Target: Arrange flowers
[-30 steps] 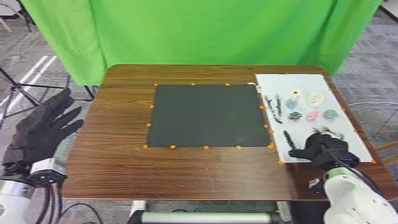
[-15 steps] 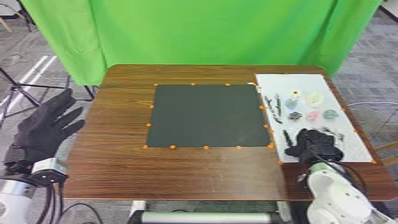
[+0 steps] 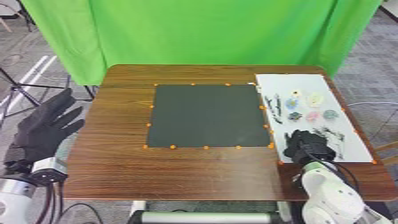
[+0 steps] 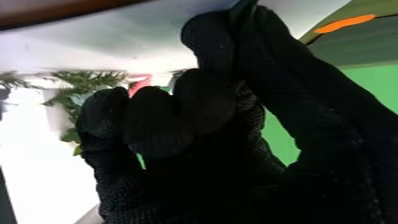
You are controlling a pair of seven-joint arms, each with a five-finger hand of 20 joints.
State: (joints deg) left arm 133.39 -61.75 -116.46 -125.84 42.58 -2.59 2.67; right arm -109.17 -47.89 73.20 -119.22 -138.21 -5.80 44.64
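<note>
over the near part of the white sheet [image 3: 289,82], pinching a dark stem [image 4: 242,12] between thumb and curled fingers of the right hand [image 3: 309,146], short of the flowers [image 3: 312,116]; left hand [image 3: 37,131] held open beside the table [image 3: 115,170].

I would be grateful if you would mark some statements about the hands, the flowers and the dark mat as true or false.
1. The left hand is off to the left of the wooden table, with its fingers open. True.
2. The right hand is over the middle of the dark mat. False: it is over the near part of the white board.
3. The pink flower lies between the dark rosette and the pale green flower. True.
4. The pink flower has been placed on the dark mat. False: it lies on the white board.
5. The dark mat lies to the right of the white board. False: it lies to the left.
</note>
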